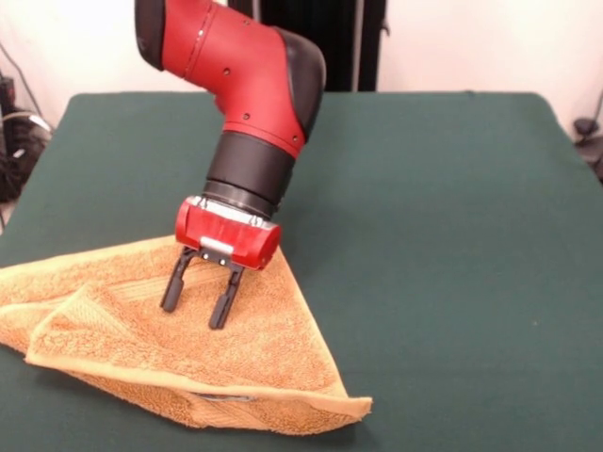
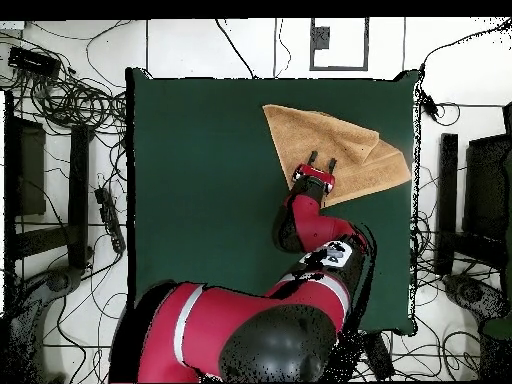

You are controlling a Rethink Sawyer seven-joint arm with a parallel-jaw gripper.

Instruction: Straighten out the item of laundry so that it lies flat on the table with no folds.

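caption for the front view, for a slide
Sawyer's open gripper poised over a folded orange towel at the near left of the green table.

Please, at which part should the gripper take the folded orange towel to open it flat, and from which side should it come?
Probably the loose folded-over corner of the orange-tan terry-cloth towel, near in the front view. That flap lies on top of the lower layer, so coming from above and pinching its free edge should let it be pulled outward over the dark green table. The open black-fingered gripper hovers over the towel's middle.
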